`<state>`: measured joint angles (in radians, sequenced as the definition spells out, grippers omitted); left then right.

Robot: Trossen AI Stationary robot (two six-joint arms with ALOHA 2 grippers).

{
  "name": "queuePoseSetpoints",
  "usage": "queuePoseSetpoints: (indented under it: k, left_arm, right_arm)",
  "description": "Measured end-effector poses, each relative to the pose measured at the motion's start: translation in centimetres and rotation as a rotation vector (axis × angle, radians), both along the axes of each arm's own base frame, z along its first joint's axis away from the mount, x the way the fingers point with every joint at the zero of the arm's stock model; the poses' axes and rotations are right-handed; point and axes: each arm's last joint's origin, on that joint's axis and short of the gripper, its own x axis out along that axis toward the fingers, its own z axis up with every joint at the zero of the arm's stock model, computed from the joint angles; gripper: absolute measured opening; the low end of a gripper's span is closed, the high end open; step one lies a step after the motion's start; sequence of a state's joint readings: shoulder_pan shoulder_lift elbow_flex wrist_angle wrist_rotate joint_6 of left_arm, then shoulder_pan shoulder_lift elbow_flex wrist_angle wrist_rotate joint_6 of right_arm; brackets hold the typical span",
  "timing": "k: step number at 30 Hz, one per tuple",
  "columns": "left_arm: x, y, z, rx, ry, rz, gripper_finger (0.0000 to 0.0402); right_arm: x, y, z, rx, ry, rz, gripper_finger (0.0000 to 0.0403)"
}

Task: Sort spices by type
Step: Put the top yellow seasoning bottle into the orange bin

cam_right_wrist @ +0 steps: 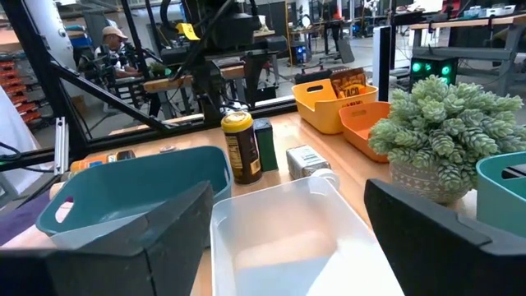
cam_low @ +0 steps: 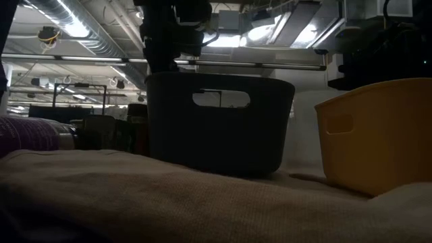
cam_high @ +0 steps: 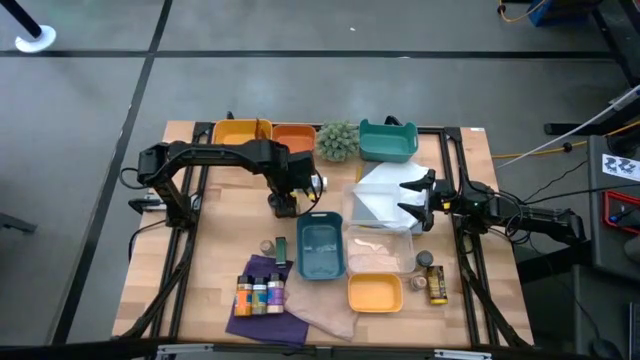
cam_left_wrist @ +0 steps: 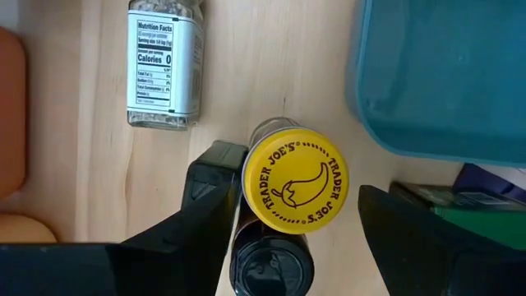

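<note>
Left of the teal tray [cam_high: 320, 248], the left gripper [cam_left_wrist: 288, 238] hangs over an upright yellow-lidded spice jar [cam_left_wrist: 296, 182], long axis vertical, jaws spread either side of it. Right gripper [cam_high: 412, 197], jaws spread, hovers right of the tray.

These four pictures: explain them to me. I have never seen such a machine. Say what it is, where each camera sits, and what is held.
Two dark robot arms work at a wooden table. One camera looks straight down, one sits at table height, one rides each wrist. The left gripper has its open fingers either side of a yellow-lidded spice jar; I cannot tell whether it is gripped. The right gripper hangs open over a clear tray, holding nothing. A teal tray, more small jars and a green plant are also there.
</note>
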<state>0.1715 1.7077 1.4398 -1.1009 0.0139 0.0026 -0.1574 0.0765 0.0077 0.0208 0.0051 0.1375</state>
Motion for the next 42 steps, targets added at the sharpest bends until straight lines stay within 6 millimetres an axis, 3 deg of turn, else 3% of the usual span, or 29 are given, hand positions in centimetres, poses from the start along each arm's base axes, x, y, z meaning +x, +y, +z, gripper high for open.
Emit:
queuePoseSetpoints:
  k: [21,42]
  left_arm:
    - [0.4,0.0,-1.8,-0.004,0.014,0.005,0.0247]
    - [1.9,0.3,-5.1,-0.013,0.091,-0.005,0.0247]
  right_arm:
    - [0.0,0.0,0.0,0.000,0.001,-0.001,0.0317]
    - [0.0,0.0,0.0,-0.001,0.001,-0.002,0.0317]
